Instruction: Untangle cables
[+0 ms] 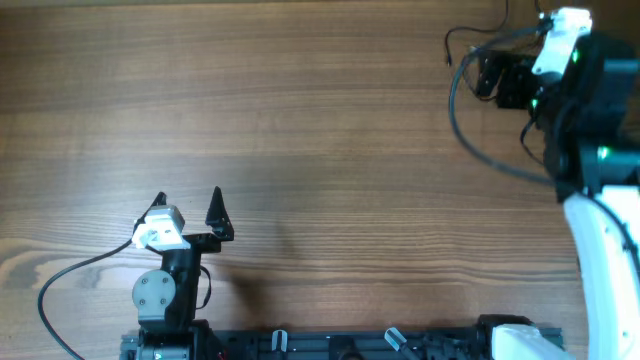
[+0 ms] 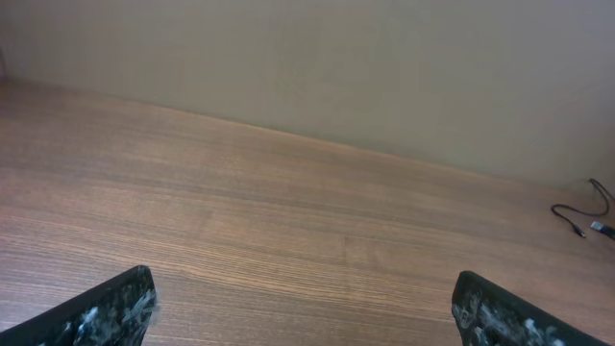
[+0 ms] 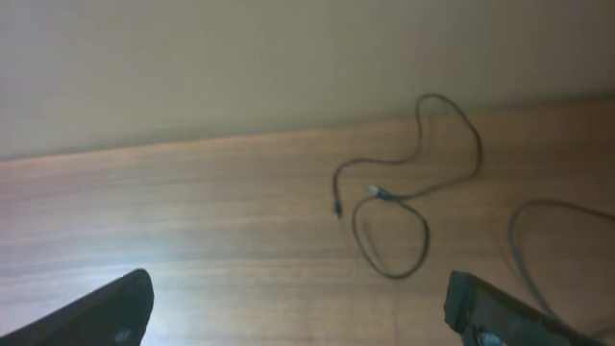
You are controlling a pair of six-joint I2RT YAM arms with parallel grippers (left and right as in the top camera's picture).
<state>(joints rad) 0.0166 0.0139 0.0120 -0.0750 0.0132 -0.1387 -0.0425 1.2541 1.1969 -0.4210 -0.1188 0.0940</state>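
Thin black cables (image 3: pixel 404 197) lie as loose curling strands with small plug ends on the wooden table near its far edge, ahead of my right gripper (image 3: pixel 298 317). The gripper is open and empty, and short of them. In the overhead view a thin strand (image 1: pixel 452 38) shows at the far right corner, just left of my right gripper (image 1: pixel 487 75). My left gripper (image 1: pixel 190 205) is open and empty near the front left, far from the cables. In the left wrist view its jaws (image 2: pixel 303 312) are wide apart over bare wood, and a cable end (image 2: pixel 579 221) shows far right.
A thick black cord (image 1: pixel 470 130) loops from the right arm's white wrist unit (image 1: pixel 562 38) over the table. Another thick cord (image 1: pixel 70 275) runs to the left arm. A grey strand (image 3: pixel 538 235) curves at the right of the right wrist view. A wall stands behind the table's far edge.
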